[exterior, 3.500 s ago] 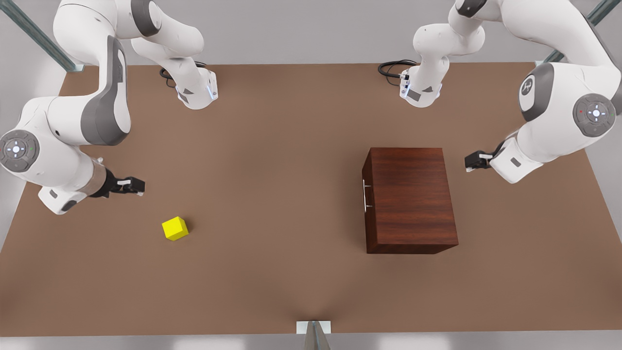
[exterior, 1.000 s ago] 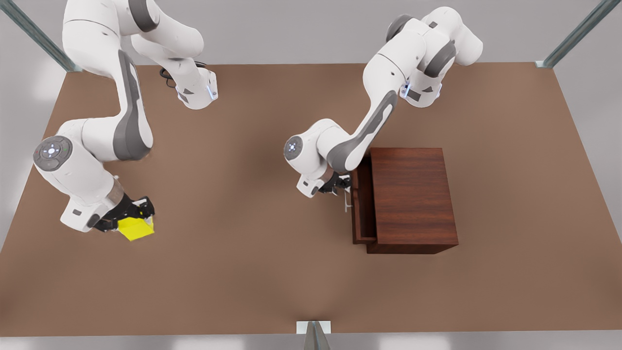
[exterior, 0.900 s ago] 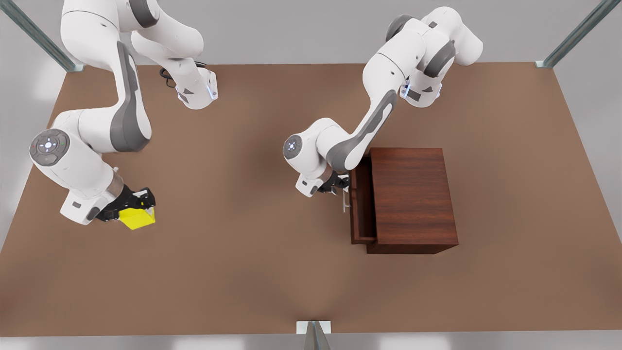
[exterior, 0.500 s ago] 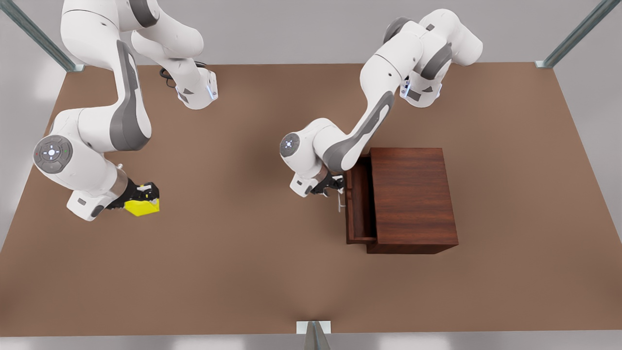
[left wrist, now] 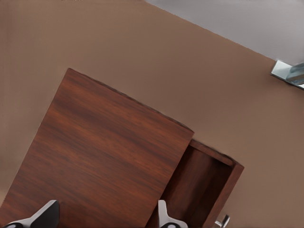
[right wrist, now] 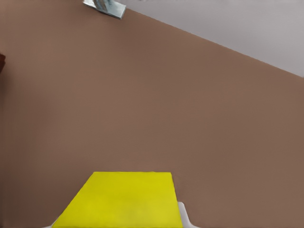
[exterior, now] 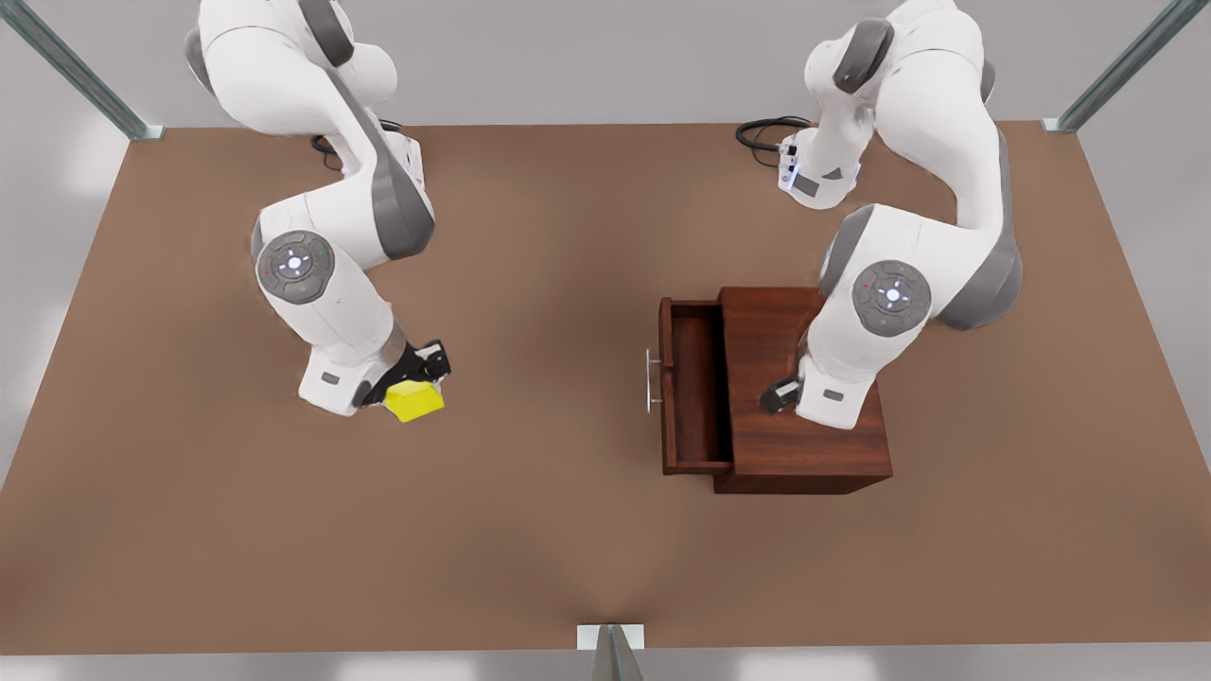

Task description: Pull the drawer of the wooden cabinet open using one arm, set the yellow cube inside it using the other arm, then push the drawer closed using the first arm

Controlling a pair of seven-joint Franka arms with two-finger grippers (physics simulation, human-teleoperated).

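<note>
On the front view's left, the right gripper is closed on the cube, carrying it clear of the table, well apart from the cabinet. Toward the front view's right the drawer stands pulled out, its handle facing the cube's side. The left gripper hovers over the cabinet top, fingers spread wide, gripping nothing.

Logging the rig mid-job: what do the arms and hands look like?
Both arms match: white shells, grey joint patches, round grey caps with lit dots. Left hand and right hand are black, fingertips pale. Black cables coil at the bases.
</note>
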